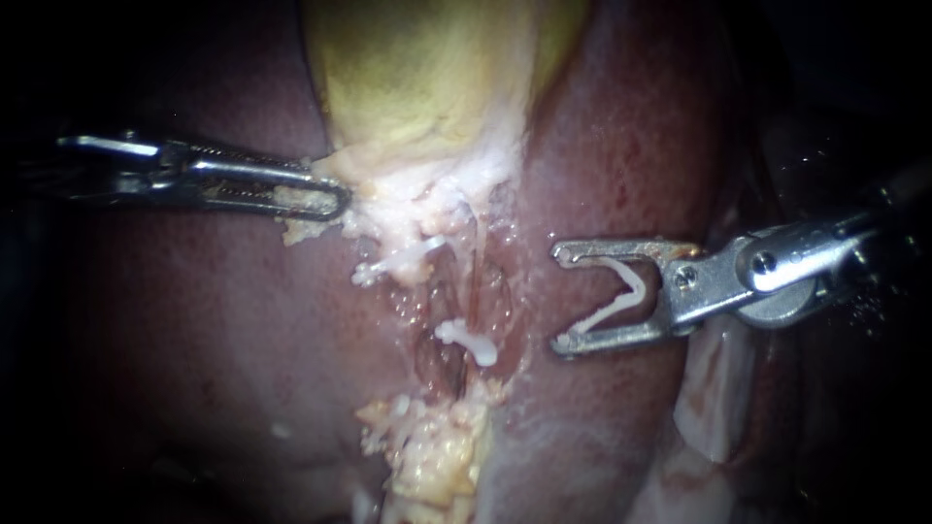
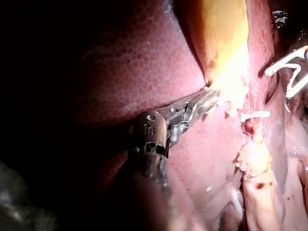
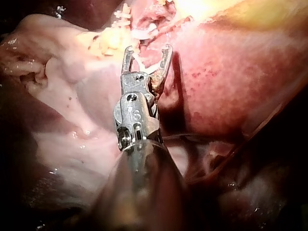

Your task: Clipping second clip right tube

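Observation:
My right instrument [image 1: 561, 298] comes in from the right, its jaws spread wide with a white open clip [image 1: 621, 291] seated between them and touching both. It hovers over the liver, apart from the dissected strip to its left. Thin tubes [image 1: 473, 262] run down that strip. A white clip [image 1: 398, 260] sits at their upper left and another white clip [image 1: 468, 342] lower down. My left instrument [image 1: 335, 199] is shut on whitish tissue at the neck of the yellow-green gallbladder [image 1: 417, 68]. In the right wrist view, the right instrument [image 3: 147, 50] has its tips just short of the tubes.
Dark red liver [image 1: 194, 311] lies on both sides of the strip. A clump of yellow fat [image 1: 432, 451] sits below the tubes. Pale tissue [image 1: 714, 388] lies under the right instrument's shaft.

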You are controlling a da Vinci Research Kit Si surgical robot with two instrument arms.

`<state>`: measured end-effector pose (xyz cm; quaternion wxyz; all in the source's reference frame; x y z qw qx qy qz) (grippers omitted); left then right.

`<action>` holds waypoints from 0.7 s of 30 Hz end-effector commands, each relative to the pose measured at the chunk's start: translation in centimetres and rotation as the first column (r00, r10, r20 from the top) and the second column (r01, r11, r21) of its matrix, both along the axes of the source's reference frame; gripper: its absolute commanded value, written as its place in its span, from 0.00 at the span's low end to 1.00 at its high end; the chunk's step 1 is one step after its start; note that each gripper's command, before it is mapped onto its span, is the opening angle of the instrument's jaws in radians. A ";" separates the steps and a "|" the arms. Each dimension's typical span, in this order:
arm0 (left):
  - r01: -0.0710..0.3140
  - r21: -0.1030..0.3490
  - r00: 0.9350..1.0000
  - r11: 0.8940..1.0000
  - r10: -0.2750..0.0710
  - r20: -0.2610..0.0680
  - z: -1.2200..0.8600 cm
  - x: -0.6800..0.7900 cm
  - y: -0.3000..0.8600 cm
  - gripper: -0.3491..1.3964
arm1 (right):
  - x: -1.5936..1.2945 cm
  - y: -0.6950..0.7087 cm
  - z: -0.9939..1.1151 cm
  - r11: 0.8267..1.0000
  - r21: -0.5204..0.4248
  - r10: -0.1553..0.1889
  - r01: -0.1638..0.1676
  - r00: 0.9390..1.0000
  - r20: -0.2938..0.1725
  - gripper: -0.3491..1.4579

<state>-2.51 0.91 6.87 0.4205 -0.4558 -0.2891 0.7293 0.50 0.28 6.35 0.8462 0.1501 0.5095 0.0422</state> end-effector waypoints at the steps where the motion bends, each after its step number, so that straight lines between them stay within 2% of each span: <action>1: -0.002 0.002 1.000 1.000 0.002 0.003 -0.05 0.04 0.01 0.00 | 0.00 0.00 0.00 1.000 0.000 0.000 0.000 1.000 0.000 0.47; 4: 0.002 0.005 1.000 1.000 -0.002 0.001 -0.19 0.21 0.05 0.00 | 0.00 0.00 0.00 1.000 0.001 -0.002 0.002 1.000 -0.001 0.47; 8: 0.024 0.002 1.000 1.000 -0.024 -0.013 -0.43 0.44 0.09 0.00 | 0.01 0.00 0.00 1.000 0.002 -0.004 0.004 1.000 -0.002 0.47; 11: 0.031 0.003 0.999 1.000 -0.031 -0.010 -0.49 0.47 0.12 0.00 | 0.02 0.00 0.00 1.000 0.005 -0.008 0.008 1.000 -0.004 0.47; 14: 0.032 0.002 0.999 0.999 -0.032 -0.011 -0.47 0.44 0.11 0.00 | 0.06 0.00 0.01 0.999 0.030 -0.026 0.026 1.000 -0.016 0.46; 17: 0.033 0.001 0.999 0.999 -0.033 -0.011 -0.46 0.43 0.10 0.00 | 0.14 -0.04 0.06 0.986 0.164 -0.031 0.034 0.999 -0.020 0.45; 20: 0.033 0.001 0.999 0.999 -0.033 -0.011 -0.46 0.43 0.10 0.00 | 0.28 -0.12 0.16 0.964 0.265 0.008 -0.008 1.000 0.001 0.44; 21: 0.033 0.001 0.999 0.999 -0.033 -0.011 -0.46 0.43 0.10 0.00 | 0.34 -0.15 0.22 0.950 0.311 0.031 -0.032 0.999 0.008 0.44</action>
